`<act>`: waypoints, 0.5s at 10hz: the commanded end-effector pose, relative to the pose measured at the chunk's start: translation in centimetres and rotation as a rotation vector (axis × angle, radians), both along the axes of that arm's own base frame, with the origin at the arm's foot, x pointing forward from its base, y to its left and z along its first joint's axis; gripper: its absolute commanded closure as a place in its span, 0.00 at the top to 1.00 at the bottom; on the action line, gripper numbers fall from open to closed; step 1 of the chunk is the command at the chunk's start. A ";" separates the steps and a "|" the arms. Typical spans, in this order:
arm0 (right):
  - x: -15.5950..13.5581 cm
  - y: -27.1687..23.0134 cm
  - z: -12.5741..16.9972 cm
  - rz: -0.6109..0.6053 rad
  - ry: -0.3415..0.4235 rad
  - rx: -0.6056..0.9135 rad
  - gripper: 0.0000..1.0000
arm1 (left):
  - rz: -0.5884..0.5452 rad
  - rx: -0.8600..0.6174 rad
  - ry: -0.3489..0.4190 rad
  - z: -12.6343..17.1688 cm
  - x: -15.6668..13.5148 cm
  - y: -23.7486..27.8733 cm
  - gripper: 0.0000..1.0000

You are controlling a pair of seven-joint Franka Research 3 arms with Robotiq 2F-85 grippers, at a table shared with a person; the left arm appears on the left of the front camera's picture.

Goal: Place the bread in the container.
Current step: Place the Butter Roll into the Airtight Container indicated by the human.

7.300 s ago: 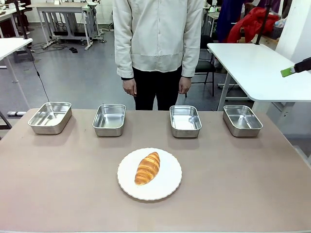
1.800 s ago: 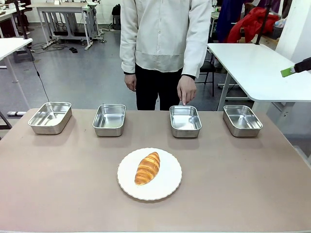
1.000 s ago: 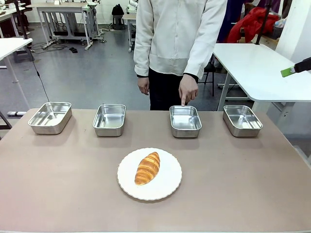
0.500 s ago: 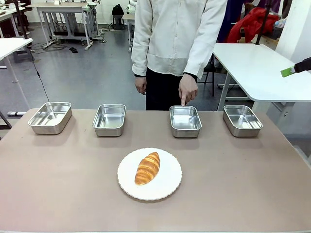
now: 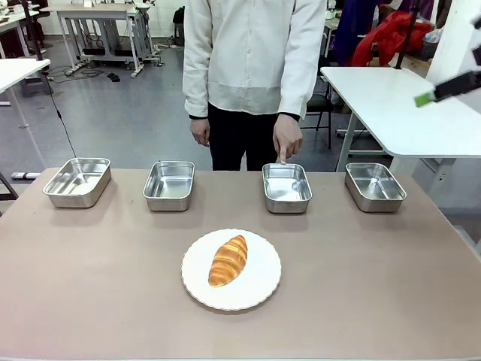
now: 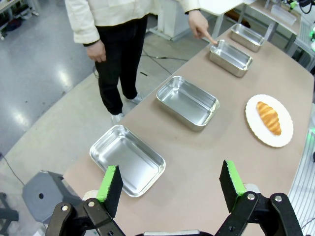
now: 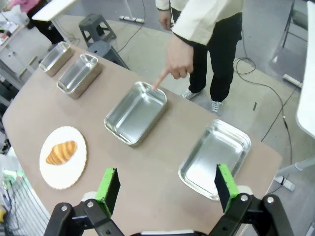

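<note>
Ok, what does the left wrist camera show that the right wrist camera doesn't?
Left wrist view: the left gripper, jaws open, with the leftmost tray nearest below it. Right wrist view: the right gripper, jaws open, with the rightmost tray nearest. Both: the croissant lying on the white plate, and the person's hand pointing a finger at the third tray from the left.

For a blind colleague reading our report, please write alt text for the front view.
A person's hand points at the far rim of the third steel tray from the left, one of four empty trays in a row. Nearer the camera, a croissant lies on a round white plate.
</note>
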State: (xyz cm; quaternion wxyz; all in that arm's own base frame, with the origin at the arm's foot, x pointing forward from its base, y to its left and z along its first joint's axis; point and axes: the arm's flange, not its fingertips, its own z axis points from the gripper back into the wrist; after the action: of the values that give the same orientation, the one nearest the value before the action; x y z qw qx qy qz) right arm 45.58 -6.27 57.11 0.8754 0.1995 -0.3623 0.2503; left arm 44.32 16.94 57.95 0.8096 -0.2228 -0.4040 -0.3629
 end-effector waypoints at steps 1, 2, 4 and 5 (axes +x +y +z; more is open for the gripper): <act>-0.4 6.6 2.1 -0.078 0.037 -0.039 1.00 | -0.009 0.003 -0.010 0.1 -0.1 0.1 1.00; -0.4 10.8 2.6 -0.075 0.096 -0.026 1.00 | -0.009 0.003 -0.010 0.1 -0.1 0.1 1.00; 0.0 18.1 1.7 -0.152 0.272 -0.067 1.00 | -0.009 0.003 -0.010 0.1 -0.1 0.1 1.00; -0.2 22.2 0.7 -0.249 0.338 -0.099 1.00 | -0.009 0.003 -0.010 0.1 -0.1 0.1 1.00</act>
State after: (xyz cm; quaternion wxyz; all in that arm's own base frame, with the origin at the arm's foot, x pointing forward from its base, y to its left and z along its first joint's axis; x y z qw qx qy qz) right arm 44.59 13.67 57.34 0.9365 0.1679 -0.2538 0.1745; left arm 44.37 16.98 57.93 0.8098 -0.2227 -0.4036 -0.3629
